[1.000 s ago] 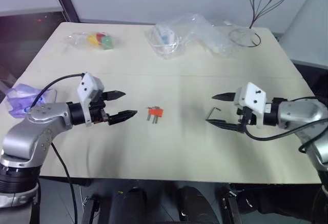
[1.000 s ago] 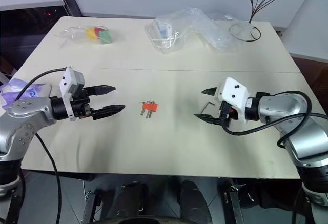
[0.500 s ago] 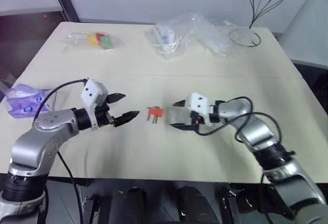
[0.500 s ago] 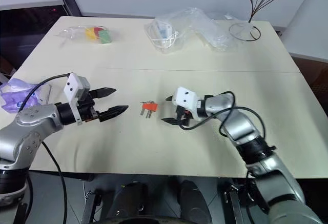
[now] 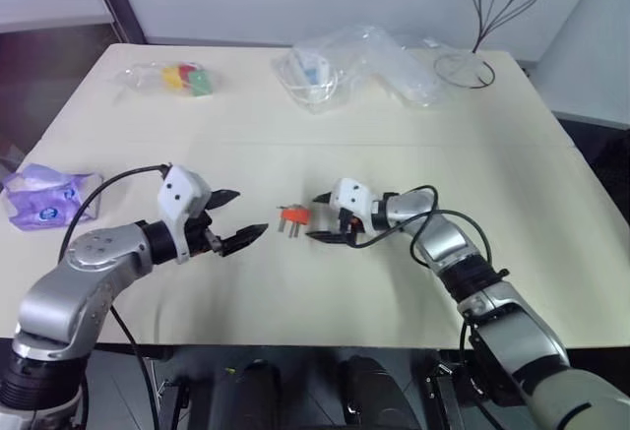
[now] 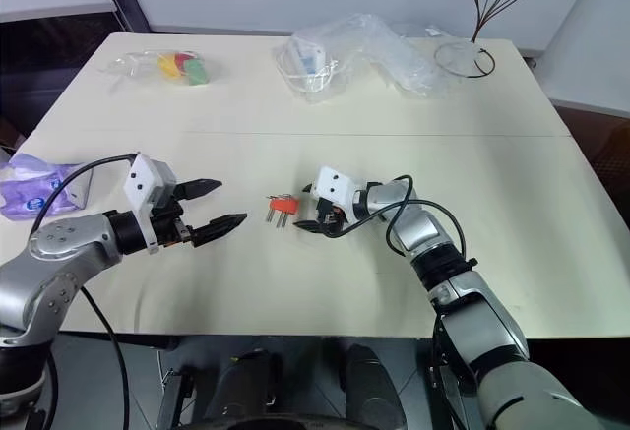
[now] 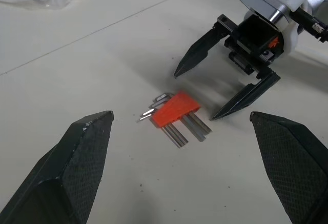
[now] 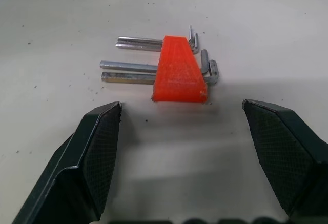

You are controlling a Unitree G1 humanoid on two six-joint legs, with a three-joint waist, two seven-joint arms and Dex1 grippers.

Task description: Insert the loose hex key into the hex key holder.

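Right claw (image 5: 323,217) spread wide, empty, hovering low just beside the hex key holder (image 5: 294,216), fingertips pointing at it from the robot's right. Left claw (image 5: 236,215) likewise spread wide, empty, facing the holder from the other side, a little farther off. Holder lying flat near the middle of the surface (image 5: 472,164), between the two claws; orange-red wedge with four steel keys through it, long shanks on one side, short bent ends on the other. Loose hex key not told apart from those seated in the block.

Surface: pale cream top, matte, faint seam running across its width beyond the holder, fine dark specks seen close up. Far side: crumpled clear plastic bags (image 5: 359,61), small clear bag of red, yellow and green pieces (image 5: 182,79), black wire whisk-like stand (image 5: 492,17). Purple packet (image 5: 44,199) at the left edge. Pale wall behind; dark frame post at the far left corner.
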